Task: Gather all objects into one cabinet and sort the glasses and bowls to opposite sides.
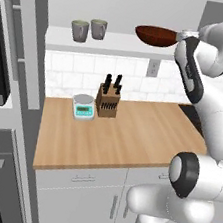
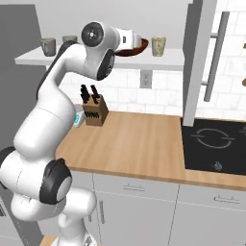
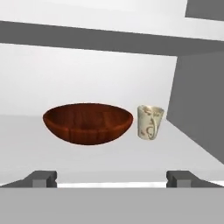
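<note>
Four vessels stand on the white shelf floor of the open wall cabinet (image 1: 59, 37): two grey mugs (image 1: 89, 30) side by side at 9 o'clock, the glossy red-brown bowl (image 3: 88, 123) toward the middle, and the cream patterned mug (image 3: 150, 122) just beside the bowl at its 3 o'clock, near the grey side wall. The gripper (image 3: 113, 177) faces the bowl from the shelf's front edge, its fingers spread wide with nothing between them. Below the shelf, white tile backsplash (image 1: 74, 72) carries one outlet (image 1: 153, 67). On the wooden countertop (image 1: 130, 136), a knife block (image 1: 107, 100) and a kitchen scale (image 1: 84, 106) sit touching by the wall. A black cooktop (image 2: 215, 144) lies at 3 o'clock; white base cabinets (image 2: 144, 211) run beneath.
</note>
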Available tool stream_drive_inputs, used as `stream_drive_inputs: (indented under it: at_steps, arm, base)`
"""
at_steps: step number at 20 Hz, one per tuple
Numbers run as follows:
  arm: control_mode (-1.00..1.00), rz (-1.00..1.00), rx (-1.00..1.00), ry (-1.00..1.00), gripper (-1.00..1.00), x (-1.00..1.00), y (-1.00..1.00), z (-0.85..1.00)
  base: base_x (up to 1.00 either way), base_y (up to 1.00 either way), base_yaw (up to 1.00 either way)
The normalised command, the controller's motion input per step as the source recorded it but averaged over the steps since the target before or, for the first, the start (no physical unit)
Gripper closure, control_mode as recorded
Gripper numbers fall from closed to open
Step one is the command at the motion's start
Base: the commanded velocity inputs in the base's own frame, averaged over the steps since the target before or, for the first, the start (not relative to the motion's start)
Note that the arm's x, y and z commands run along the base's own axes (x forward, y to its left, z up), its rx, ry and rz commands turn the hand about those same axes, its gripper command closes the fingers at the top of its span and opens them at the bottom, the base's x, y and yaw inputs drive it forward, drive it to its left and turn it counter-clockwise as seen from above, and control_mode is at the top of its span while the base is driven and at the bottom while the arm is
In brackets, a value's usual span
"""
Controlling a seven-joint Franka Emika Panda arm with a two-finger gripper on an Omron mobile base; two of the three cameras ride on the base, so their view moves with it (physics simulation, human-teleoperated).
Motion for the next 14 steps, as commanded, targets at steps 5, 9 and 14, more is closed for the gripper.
stream_drive_inputs:
  at_steps: [5, 9, 14]
  arm:
    - [-1.0, -0.33, -0.08, 0.06, -1.0, -0.15, -0.44, 0.0]
    - [-1.0, -0.2, 0.0, 0.03, -1.0, 0.24, 0.0, -0.14]
    - [-1.0, -0.09, 0.04, 0.05, -1.0, 0.22, -0.1, -0.27]
  base:
    - [0.0, 0.0, 0.0]
    - [0.0, 0.0, 0.0]
    - [0.0, 0.0, 0.0]
